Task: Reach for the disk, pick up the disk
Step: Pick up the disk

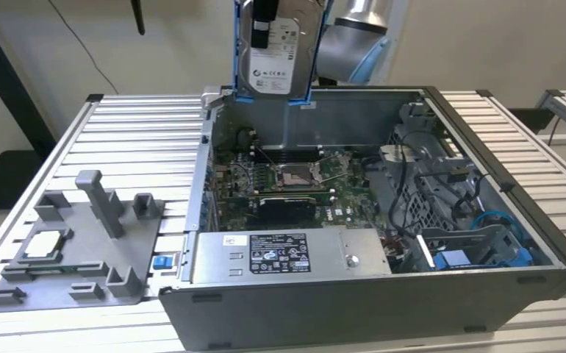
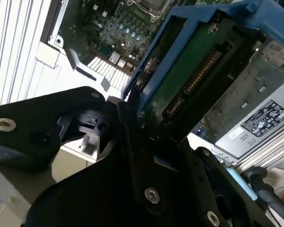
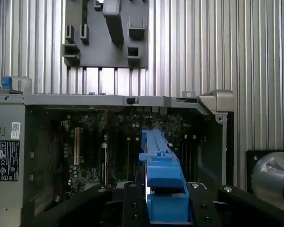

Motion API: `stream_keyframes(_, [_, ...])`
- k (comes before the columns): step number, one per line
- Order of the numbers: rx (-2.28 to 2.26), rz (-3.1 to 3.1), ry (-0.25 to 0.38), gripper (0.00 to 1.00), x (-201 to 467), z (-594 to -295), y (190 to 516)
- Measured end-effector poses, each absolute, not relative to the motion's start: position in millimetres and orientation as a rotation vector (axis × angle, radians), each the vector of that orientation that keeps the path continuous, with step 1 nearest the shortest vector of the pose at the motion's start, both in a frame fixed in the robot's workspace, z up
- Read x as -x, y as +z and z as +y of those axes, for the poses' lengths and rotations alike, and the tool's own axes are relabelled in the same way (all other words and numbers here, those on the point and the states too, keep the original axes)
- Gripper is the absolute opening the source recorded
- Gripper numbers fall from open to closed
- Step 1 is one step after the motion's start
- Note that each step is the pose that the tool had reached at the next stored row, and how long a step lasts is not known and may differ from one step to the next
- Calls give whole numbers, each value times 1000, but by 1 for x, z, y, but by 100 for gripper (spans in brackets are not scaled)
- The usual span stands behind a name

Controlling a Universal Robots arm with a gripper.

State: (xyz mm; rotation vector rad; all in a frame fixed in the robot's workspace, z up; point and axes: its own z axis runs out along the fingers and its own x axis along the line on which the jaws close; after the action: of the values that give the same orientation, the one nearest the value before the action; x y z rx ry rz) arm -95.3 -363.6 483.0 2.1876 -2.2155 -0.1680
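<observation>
A slatted metal bench (image 1: 136,121) carries an open computer case (image 1: 362,312) and, at the exterior view's left, a grey fixture plate (image 1: 116,246) beside it.

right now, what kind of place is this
Probably a robotics lab bench for PC work: an open case sits on a slotted metal table, a grey fixture plate lies beside it, and the gripper holds the disk above the case.

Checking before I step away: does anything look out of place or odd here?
Only the disk stands out: it hangs upright in the air above the far wall of the open computer case, clamped in the end effector, not seated inside. Nothing looks spilled or damaged.
</observation>
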Motion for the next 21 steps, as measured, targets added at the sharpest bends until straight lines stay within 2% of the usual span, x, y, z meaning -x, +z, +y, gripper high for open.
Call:
stream_keyframes(12, [-2226,-2209,-198,0,63,-364,483])
stream_keyframes(21, [-2274,-2235,-146,0,47,-364,483])
